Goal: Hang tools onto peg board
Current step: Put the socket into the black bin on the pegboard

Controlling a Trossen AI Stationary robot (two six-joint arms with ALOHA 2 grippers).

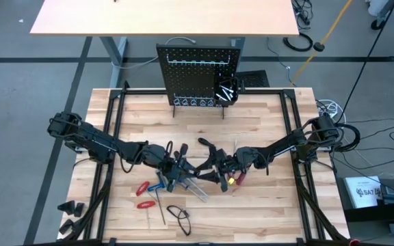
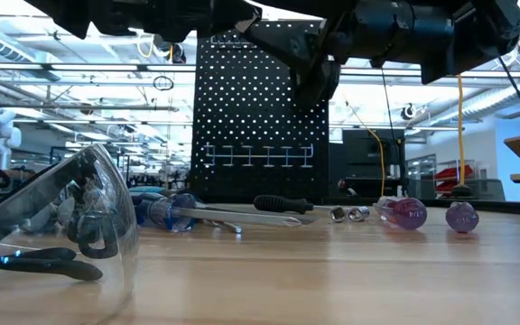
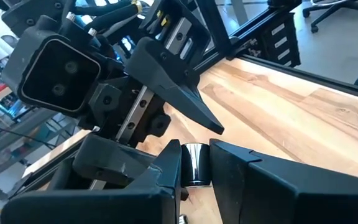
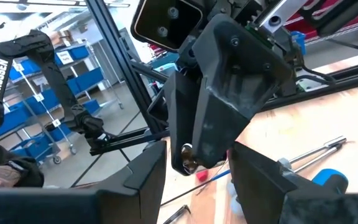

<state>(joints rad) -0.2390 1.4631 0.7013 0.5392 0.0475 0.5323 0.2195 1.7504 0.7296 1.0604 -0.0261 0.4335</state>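
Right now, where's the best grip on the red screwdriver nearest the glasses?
Probably the thick handle of the red screwdriver, coming from straight above. It lies flat on the table, with bare wood on both sides for the fingers.

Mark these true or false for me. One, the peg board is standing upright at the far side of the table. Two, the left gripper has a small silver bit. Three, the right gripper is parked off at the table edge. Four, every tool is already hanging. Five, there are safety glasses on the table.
1. True: the peg board stands upright at the far side of the table.
2. True: the left gripper is shut on a silver bit.
3. False: the right gripper is open at mid-table, close up against the left one.
4. False: screwdrivers lie on the table.
5. True: safety glasses lie on it.
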